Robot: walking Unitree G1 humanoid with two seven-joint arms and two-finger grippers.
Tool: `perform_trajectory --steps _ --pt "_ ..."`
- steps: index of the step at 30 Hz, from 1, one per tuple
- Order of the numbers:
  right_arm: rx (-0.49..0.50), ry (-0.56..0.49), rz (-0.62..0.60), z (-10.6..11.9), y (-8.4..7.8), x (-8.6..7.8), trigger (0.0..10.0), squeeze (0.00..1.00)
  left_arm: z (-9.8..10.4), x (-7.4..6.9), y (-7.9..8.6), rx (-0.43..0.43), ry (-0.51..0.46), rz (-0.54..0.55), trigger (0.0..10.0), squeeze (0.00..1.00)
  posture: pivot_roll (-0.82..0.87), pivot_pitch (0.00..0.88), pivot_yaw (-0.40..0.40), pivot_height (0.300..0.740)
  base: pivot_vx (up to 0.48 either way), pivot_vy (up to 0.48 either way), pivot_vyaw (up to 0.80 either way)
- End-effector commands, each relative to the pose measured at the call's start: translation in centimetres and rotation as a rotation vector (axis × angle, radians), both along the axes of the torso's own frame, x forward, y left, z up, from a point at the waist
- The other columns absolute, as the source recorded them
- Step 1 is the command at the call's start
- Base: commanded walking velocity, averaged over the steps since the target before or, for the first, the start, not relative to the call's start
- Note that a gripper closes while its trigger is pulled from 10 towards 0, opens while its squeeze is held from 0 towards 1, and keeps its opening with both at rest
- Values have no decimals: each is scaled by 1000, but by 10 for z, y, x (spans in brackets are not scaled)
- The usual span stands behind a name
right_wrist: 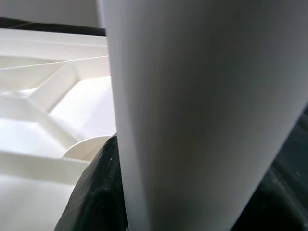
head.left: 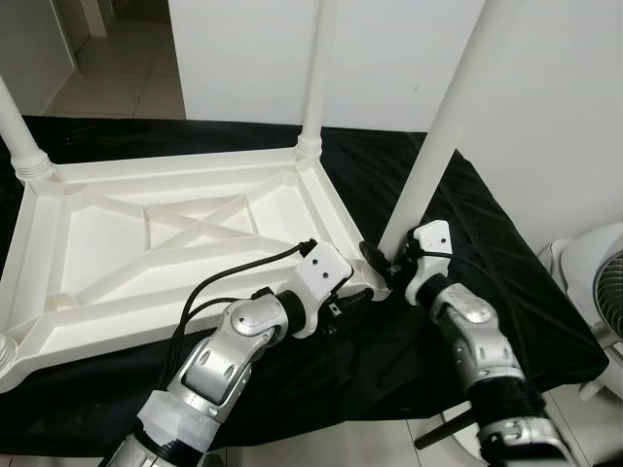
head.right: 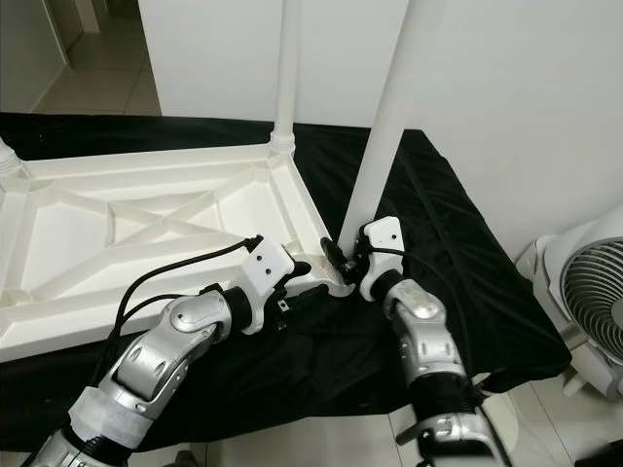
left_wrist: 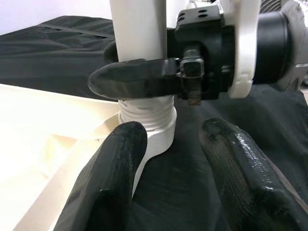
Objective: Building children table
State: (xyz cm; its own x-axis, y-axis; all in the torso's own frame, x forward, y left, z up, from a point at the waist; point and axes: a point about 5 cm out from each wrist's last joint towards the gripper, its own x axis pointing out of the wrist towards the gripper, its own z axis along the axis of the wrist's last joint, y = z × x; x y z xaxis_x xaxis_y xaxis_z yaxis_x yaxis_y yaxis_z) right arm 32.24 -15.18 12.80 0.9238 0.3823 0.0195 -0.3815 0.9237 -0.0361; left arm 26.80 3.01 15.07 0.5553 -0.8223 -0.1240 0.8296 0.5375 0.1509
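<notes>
Upturned white tabletop (head.left: 185,243) on black cloth (head.left: 506,282), tiled floor (head.left: 117,83) beyond.

Bright, even indoor light is washing the head views sharp; the white leg (right_wrist: 207,110) is blurring between the right pincer's (right_wrist: 192,192) fingers.

The upturned tabletop (head.left: 146,243) is laid on the cloth (head.left: 467,253); a leg (head.left: 438,136) is stood at its near right corner, a fan (head.left: 604,292) placed rightward.

Our worktop (head.left: 506,292) carries a black cloth (head.left: 458,209) draped over its edges. White tabletop (head.left: 146,243) lies upside down on it, reaching the left edge.
</notes>
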Motion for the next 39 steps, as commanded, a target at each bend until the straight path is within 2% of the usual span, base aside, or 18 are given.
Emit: perform_trajectory --steps 1,2,6,8,10,11,13,16,23,24,25,26,35,36,37,38,39 --pt "3 98 -91 -18 -3 -4 10000 0 -1 -3 -4 5 9 -42 10000 0 108 0 -83 740 0 0 0" --pt "3 98 -91 -18 -3 -4 10000 0 -1 -3 -4 5 9 -42 10000 0 108 0 -83 740 0 0 0" --pt "22 114 -271 -22 -4 -8 10000 0 -1 -3 -5 7 10 -46 10000 0 109 0 -87 740 0 0 0" --pt "22 114 -271 -22 -4 -8 10000 0 -1 -3 -5 7 10 -46 10000 0 109 0 -87 740 0 0 0" --pt "17 111 -384 -24 -3 -12 10000 0 -2 -3 -5 6 9 -46 10000 0 112 0 -93 740 0 0 0" --pt "17 111 -384 -24 -3 -12 10000 0 -2 -3 -5 6 9 -46 10000 0 112 0 -93 740 0 0 0" --pt "33 129 -491 -27 3 -18 10000 0 -2 -3 -5 5 9 -44 10000 0 115 0 -96 740 0 0 0" --pt "38 137 -500 -27 9 -20 10000 0 -2 -3 -5 4 8 -42 10000 0 114 0 -96 740 0 0 0" --pt "36 114 -511 -20 3 -16 10000 0 -1 -3 -5 5 5 -41 10000 0 113 0 -97 740 0 0 0" --pt "38 110 -513 -19 1 -16 10000 498 -1 -3 -5 6 4 -40 10000 0 113 0 -97 740 0 0 0" --pt "38 110 -513 -19 1 -16 10000 498 -1 -3 -5 6 4 -40 10000 0 113 0 -97 740 0 0 0" --pt "52 106 -509 -18 1 -15 10000 1000 -1 -2 -5 6 3 -39 10000 0 114 0 -97 740 0 0 0" --pt "101 73 -432 -8 -1 -8 10000 1000 0 -1 -5 5 0 -39 10000 0 115 0 -96 740 0 0 0" --pt "103 72 -374 -5 -1 -5 10000 384 0 -1 -4 4 0 -38 10000 0 113 0 -94 740 0 0 0" --pt "103 72 -374 -5 -1 -5 10000 384 0 -1 -4 4 0 -38 10000 0 113 0 -94 740 0 0 0" --pt "94 66 -313 -4 -1 -3 10000 0 1 -1 -4 4 -1 -37 10000 0 114 0 -94 740 0 0 0" --pt "86 61 -272 -2 -1 -2 10000 0 1 0 -4 4 -1 -36 10000 0 114 0 -94 740 0 0 0"
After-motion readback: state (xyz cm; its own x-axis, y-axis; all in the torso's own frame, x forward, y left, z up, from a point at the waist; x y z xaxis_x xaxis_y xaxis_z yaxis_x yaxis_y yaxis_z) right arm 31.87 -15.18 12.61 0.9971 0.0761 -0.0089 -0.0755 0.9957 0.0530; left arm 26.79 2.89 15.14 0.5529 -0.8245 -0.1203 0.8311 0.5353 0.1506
